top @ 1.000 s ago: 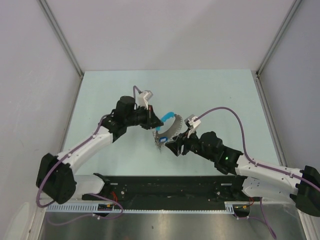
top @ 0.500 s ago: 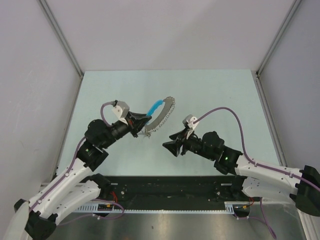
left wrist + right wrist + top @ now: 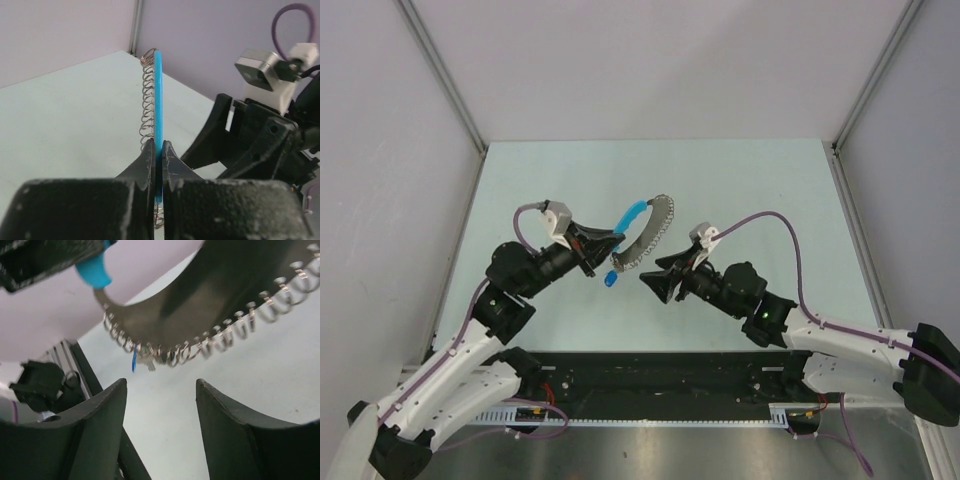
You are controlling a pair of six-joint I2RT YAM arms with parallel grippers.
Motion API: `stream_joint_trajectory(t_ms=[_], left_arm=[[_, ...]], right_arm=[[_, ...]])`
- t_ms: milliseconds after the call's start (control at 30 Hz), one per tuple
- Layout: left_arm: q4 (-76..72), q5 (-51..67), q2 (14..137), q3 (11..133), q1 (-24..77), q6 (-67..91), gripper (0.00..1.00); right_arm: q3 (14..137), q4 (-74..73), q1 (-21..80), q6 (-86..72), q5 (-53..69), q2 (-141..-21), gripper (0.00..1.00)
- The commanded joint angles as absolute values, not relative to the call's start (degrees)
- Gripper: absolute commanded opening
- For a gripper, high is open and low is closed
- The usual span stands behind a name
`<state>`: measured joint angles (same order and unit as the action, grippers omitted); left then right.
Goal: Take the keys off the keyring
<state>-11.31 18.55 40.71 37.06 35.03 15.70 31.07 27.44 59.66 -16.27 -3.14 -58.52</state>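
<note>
As left gripper (image 3: 159,148) clamps the keyring (image 3: 146,105), right gripper (image 3: 160,386) has edged closer

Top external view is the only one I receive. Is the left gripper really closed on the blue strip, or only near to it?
Observer: It is closed. In the left wrist view the left gripper is shut on the blue strip, which stands on edge between the two fingers.
Operator: Thank you. And where is the key compared with the right gripper?
Observer: In the right wrist view the right gripper is open and holds nothing. A small key and a blue tag hang from the row of metal rings, in that picture just above the gap between the fingers and not touching them.
</note>
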Motion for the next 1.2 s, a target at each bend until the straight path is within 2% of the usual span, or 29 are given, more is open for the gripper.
stream_joint_trajectory(t_ms=[0,100,167,200,300,500,833,933,967,1067,1133,1167], left_arm=[[-15.8,20.7,38.6,38.1,35.1,21.3,0.0],[-15.2,21.6,38.1,38.6,35.2,23.7,0.0],[-15.1,22.2,37.7,38.6,35.1,25.0,0.0],[-15.0,22.5,37.7,38.8,35.1,26.0,0.0],[-14.9,23.9,38.3,39.5,35.1,27.6,0.0],[-15.1,26.8,40.9,42.6,35.1,30.9,0.0],[-23.4,30.2,43.1,42.2,35.1,39.1,0.0],[-27.0,31.0,43.6,40.7,35.0,41.1,0.0],[-27.9,31.4,43.8,40.4,35.0,42.1,0.0],[-28.6,32.5,43.9,39.9,34.7,43.1,0.0],[-28.2,33.0,43.8,39.6,34.5,43.2,0.0],[-27.5,33.4,43.7,39.2,34.3,43.2,0.0]], right_arm=[[30.2,35.8,57.2,-26.6,-3.8,-57.1,0.68],[29.3,38.6,56.1,-27.9,-0.9,-55.7,0.79],[28.9,39.6,54.2,-31.4,-0.6,-54.5,0.82],[28.7,40.4,53.4,-32.7,-0.6,-54.1,0.86],[27.5,44.8,50.2,-36.4,4.6,-53.9,0.93],[24.0,51.5,44.8,-42.6,11.4,-52.5,1.0],[23.2,61.9,42.1,-46.2,18.0,-55.0,0.98],[23.3,66.1,41.8,-47.5,20.3,-56.9,0.85],[23.3,67.1,41.7,-48.4,20.8,-57.4,0.69],[23.3,69.5,41.6,-49.7,22.1,-58.1,0.36],[23.3,70.6,41.5,-49.8,22.0,-57.9,0.26],[23.3,71.1,41.5,-50.1,22.1,-57.7,0.16]])
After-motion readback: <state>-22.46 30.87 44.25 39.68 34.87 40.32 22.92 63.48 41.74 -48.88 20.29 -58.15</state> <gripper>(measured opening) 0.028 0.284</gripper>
